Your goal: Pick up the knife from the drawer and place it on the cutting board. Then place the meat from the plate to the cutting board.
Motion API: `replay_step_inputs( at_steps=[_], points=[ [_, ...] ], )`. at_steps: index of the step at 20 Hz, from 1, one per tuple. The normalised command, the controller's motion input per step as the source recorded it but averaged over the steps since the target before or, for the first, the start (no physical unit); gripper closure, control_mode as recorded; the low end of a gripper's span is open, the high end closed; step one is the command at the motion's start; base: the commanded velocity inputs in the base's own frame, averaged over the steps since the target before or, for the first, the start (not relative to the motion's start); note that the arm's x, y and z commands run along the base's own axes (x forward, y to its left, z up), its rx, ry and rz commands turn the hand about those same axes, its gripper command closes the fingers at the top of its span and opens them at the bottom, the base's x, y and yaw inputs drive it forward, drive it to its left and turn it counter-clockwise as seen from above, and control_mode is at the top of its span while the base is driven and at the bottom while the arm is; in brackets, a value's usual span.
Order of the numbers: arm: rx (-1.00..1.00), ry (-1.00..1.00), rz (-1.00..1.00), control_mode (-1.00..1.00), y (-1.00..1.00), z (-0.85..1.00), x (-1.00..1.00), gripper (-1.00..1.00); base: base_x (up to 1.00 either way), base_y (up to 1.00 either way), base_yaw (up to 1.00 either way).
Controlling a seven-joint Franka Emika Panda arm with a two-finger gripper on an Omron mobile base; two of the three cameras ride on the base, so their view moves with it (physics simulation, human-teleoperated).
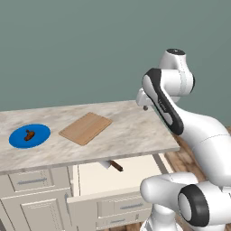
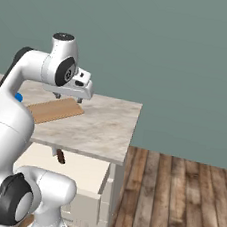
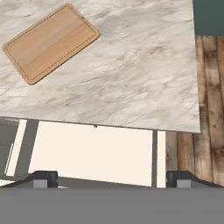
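Knife in my open drawer, meat on its plate

The knife lies in the pulled-out drawer, half under the counter edge; the cutting board lies bare beside the blue plate holding the meat.

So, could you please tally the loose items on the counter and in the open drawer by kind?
Cutting board: 1
Plate: 1
Meat: 1
Knife: 1
Total: 4
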Motion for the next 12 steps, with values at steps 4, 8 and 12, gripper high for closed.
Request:
replay_step_inputs(
  at_steps=[4, 8, 12],
  points=[
    [0.00, 0.00, 0.00, -1.00, 0.00, 0.00, 0.00, -1.00, 0.00, 0.00, 0.00],
    [0.00, 0.00, 0.00, -1.00, 0.00, 0.00, 0.00, -1.00, 0.00, 0.00, 0.00],
    [0.00, 0.00, 0.00, -1.00, 0.00, 0.00, 0.00, -1.00, 0.00, 0.00, 0.00]
  ],
)
